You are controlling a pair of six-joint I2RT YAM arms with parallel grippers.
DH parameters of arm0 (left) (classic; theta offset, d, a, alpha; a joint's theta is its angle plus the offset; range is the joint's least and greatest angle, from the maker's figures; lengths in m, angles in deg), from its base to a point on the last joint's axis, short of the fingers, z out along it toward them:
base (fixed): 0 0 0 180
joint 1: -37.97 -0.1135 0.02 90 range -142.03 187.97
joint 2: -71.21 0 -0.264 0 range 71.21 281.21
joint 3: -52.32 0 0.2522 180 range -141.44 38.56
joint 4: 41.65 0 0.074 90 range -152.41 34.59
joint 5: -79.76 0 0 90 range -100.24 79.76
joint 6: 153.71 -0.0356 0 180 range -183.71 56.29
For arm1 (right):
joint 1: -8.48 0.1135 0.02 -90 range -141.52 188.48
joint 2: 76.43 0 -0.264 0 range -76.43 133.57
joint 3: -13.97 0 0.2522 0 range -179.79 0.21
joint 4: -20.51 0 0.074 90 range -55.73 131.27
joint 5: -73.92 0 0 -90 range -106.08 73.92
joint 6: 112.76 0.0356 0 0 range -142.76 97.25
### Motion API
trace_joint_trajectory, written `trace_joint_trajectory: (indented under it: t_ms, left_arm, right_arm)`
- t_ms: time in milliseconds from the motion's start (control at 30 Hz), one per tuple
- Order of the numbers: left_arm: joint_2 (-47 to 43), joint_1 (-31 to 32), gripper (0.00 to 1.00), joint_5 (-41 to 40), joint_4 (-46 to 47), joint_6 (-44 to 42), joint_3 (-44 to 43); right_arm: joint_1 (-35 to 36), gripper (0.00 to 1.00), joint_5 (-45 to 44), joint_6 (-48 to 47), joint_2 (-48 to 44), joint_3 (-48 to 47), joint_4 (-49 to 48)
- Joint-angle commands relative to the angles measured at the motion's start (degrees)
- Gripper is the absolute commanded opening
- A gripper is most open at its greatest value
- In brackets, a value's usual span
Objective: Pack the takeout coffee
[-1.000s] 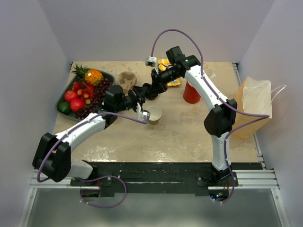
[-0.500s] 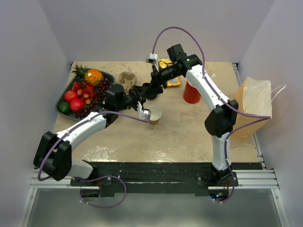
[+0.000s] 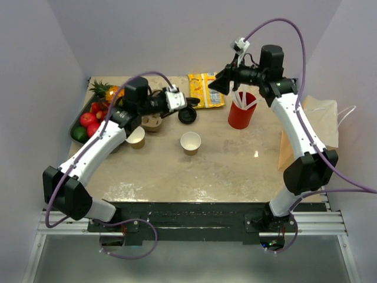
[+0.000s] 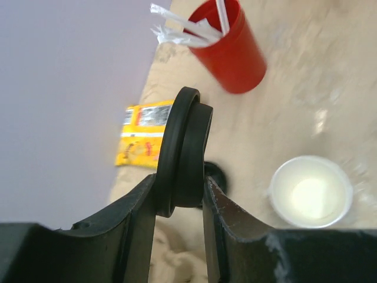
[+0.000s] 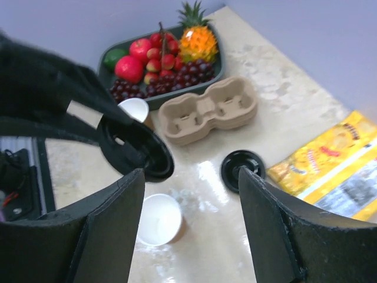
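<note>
Left wrist view: my left gripper (image 4: 180,187) is clamped on a black lid (image 4: 184,141), held on edge with its round face vertical. No lidded coffee stands anywhere yet. The open paper cup (image 3: 190,143) sits upright mid-table, toward the near edge and slightly right of that lid. It is nearer my left arm than my right gripper (image 5: 189,177), which hangs spread and empty. The lid is glossy, stiff, ringed plastic; the cup is thin brown paper, white inside, and likely easy to crush.

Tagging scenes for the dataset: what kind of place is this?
Probably a lab bench staged as a takeout counter: an open paper cup, a cardboard cup carrier, a red cup of straws and a paper bag inside plain walls.
</note>
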Motion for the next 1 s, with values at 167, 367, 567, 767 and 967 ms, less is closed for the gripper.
trace_joint_trajectory:
  t_ms: [167,367,567,767,967]
  left_arm:
    - [6.6,-5.6,0.21,21.4,-11.9,35.5,-2.7]
    - [12.2,-6.4,0.21,26.3,-9.8,44.0,-1.2]
    - [16.9,-6.7,0.20,29.1,-9.5,50.9,-1.3]
    - [17.6,-8.1,0.22,29.6,-7.8,56.1,0.7]
    - [20.0,-8.6,0.23,31.4,-7.8,58.3,0.9]
  right_arm:
    - [3.3,0.68,-7.0,12.1,-7.1,17.2,-13.4]
    - [4.6,0.68,-6.6,14.8,-7.5,21.3,-13.8]
    - [5.2,0.68,-6.8,15.5,-8.0,25.9,-14.0]
    - [6.6,0.69,-11.2,14.7,-7.2,28.1,-11.8]
    - [7.5,0.72,-10.9,14.6,-5.7,29.3,-10.1]
